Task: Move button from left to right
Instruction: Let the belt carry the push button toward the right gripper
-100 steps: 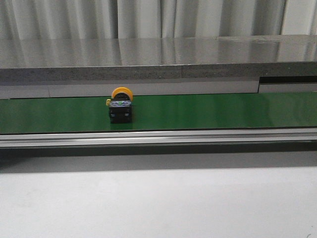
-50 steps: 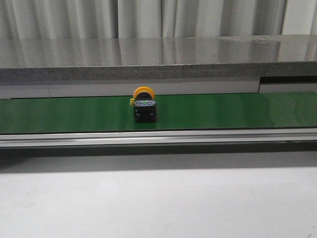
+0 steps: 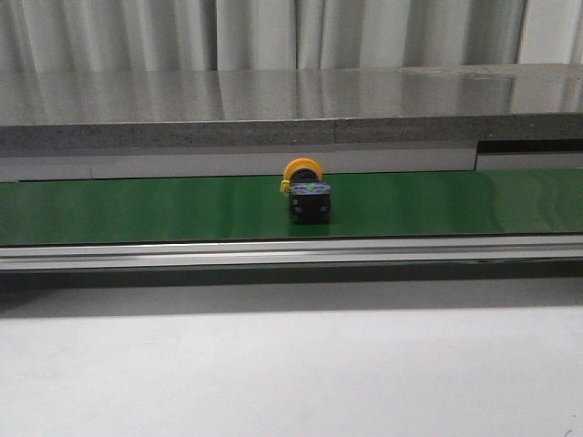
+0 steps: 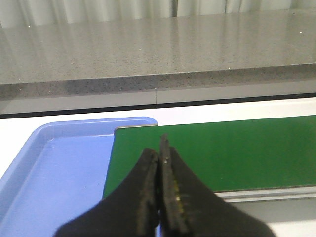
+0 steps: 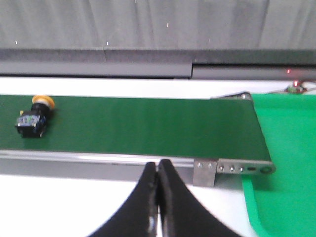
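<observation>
The button [image 3: 307, 196], with a yellow round collar, a dark boxy body and a small green mark on top, stands on the green conveyor belt [image 3: 455, 205] near its middle in the front view. It also shows in the right wrist view [image 5: 32, 119], far from my right gripper [image 5: 158, 164], which is shut and empty in front of the belt's metal rail. My left gripper [image 4: 160, 148] is shut and empty over the belt's left end. Neither gripper shows in the front view.
A blue tray [image 4: 54, 173] lies at the belt's left end. A green tray [image 5: 286, 163] lies past the belt's right end, beside a metal bracket [image 5: 206, 172]. A grey stone ledge [image 3: 273, 109] runs behind the belt. White table [image 3: 291, 373] lies in front.
The button has travelled to the right along the belt, from left of centre to about the middle. My right gripper has risen; my left gripper has not moved.
</observation>
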Motion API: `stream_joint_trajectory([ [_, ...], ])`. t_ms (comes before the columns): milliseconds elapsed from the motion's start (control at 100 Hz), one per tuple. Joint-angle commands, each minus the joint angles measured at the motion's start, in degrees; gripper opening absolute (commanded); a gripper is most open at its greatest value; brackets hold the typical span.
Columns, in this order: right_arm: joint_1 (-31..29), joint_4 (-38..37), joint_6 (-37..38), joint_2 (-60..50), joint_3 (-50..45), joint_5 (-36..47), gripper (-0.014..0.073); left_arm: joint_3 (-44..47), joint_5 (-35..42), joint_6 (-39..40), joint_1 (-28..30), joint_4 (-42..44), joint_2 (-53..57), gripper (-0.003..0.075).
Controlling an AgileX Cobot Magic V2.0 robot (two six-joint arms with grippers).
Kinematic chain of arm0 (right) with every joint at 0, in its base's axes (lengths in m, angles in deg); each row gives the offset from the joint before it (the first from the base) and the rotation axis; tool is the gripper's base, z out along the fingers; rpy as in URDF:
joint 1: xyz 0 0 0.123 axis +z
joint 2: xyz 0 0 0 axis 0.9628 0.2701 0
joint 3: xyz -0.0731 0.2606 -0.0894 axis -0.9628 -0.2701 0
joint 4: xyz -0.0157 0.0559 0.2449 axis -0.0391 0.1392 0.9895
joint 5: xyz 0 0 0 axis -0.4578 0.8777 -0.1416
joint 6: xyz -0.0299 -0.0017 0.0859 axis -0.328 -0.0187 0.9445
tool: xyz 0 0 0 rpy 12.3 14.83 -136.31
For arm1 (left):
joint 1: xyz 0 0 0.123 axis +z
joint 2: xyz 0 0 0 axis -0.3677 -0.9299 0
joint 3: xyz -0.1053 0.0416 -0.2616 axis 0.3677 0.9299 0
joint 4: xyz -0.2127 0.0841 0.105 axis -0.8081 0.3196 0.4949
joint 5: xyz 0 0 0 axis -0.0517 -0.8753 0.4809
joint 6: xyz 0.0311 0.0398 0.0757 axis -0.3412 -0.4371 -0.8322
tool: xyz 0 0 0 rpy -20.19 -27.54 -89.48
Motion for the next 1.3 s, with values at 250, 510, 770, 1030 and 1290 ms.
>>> stream_joint_trajectory([
  [250, 0.14, -0.42, 0.03, 20.30, 15.61, -7.70, -0.0068, -1.58, 4.85, 0.32, -0.38, -0.62, -0.38, -0.0021],
  [510, 0.14, -0.01, 0.03, 27.13, 16.13, -7.27, -0.0064, -1.58, 4.85, 0.32, -0.38, -0.62, -0.38, -0.0021],
  [770, 0.14, 1.66, 0.03, 27.70, 16.13, -7.40, 0.0154, -1.58, 4.85, 0.32, -0.38, -0.62, -0.38, -0.0021],
  [1030, 0.14, 3.42, -0.04, 28.01, 16.13, -6.53, 0.0638, -1.58, 4.85, 0.32, -0.38, -0.62, -0.38, -0.0021],
  [1290, 0.14, 3.55, -3.26, 37.81, 21.08, -4.93, 0.0634, -1.58, 4.85, 0.32, -0.38, -0.62, -0.38, -0.0021],
])
